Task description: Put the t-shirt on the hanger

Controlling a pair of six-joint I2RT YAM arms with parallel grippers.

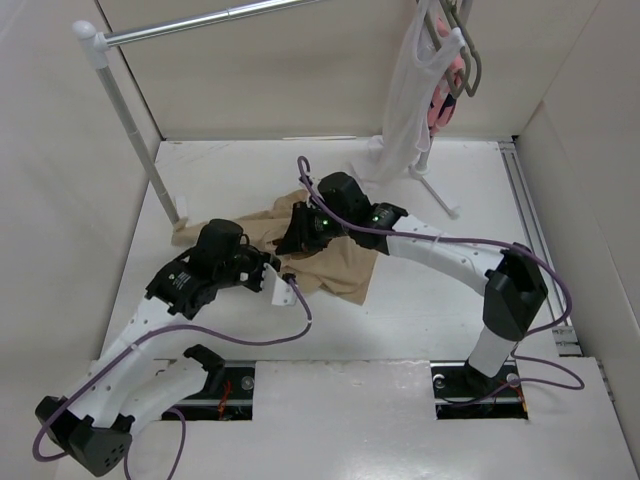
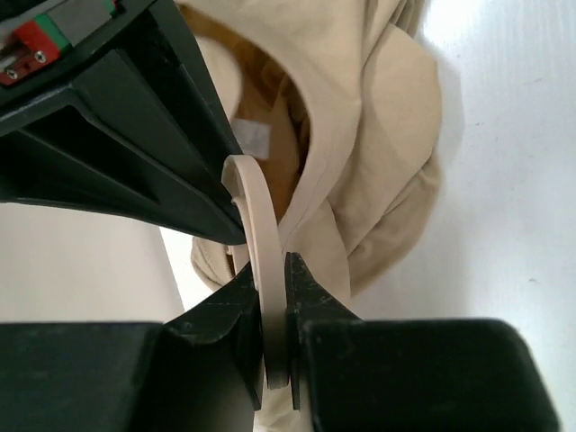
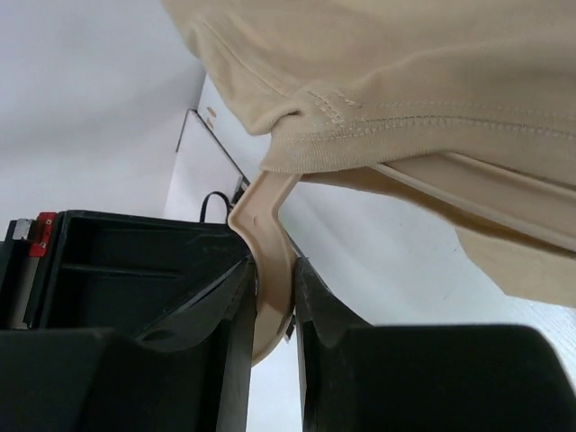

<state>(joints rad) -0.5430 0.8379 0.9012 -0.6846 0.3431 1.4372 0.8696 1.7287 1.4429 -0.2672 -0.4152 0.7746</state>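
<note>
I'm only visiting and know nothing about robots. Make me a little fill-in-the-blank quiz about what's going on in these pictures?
1. The left end effector and the right end effector are both clamped on a pale beige ____.
2. The tan t-shirt lies crumpled on the white ____.
3. The sleeveless top hanging at the back, beside a pink garment, is ____ in colour.
Missing words: hanger; table; white.

A robot lab cell: plain white panels [image 1: 50,150] enclose the white tabletop [image 1: 420,320], a clothes rail [image 1: 200,22] at its far edge.
</note>
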